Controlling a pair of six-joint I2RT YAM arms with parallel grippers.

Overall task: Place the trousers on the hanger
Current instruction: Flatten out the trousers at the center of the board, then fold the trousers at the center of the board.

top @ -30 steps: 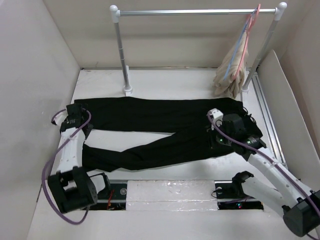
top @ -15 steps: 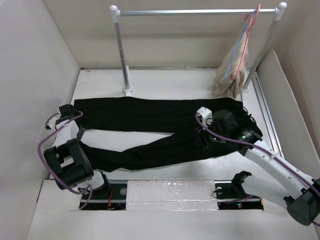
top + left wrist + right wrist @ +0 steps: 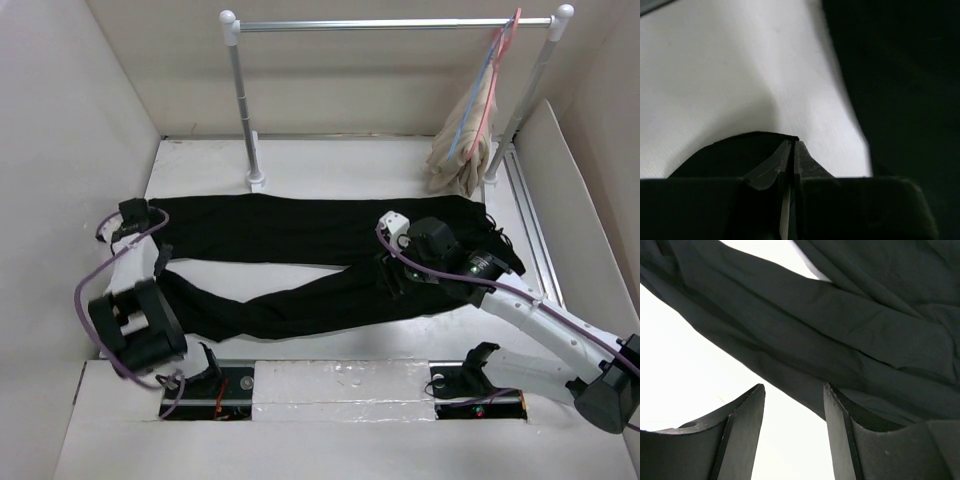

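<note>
Top view: trousers [image 3: 300,230] lay flat on the tabletop [image 3: 330,170]. Their long axis ran left to right, waist toward the right, and the two legs split apart toward the left. My left hand [image 3: 130,215] sat at the far-left leg end, just beside the cuff of the back leg. My right hand [image 3: 392,272] was over the front leg, close to where the legs join. The blue hanger [image 3: 484,68] hung on the rail [image 3: 390,24] at the back right, next to a beige cloth [image 3: 460,150]. It was well apart from both hands, behind and to the right of my right hand, so the right arm was the nearer one.

Left wrist view: my left hand [image 3: 791,142] was pinched fully together. Nothing showed between the fingers, dark fabric lay under the tips, and more fabric lay just to the right.

Right wrist view: my right hand [image 3: 792,390] was spread moderately wide and empty. The leg ran diagonally across just ahead of the fingertips [image 3: 756,392], its edge near the right finger.

My guess is that any coming grab depends on this leg edge lying straight ahead of the right hand.
</note>
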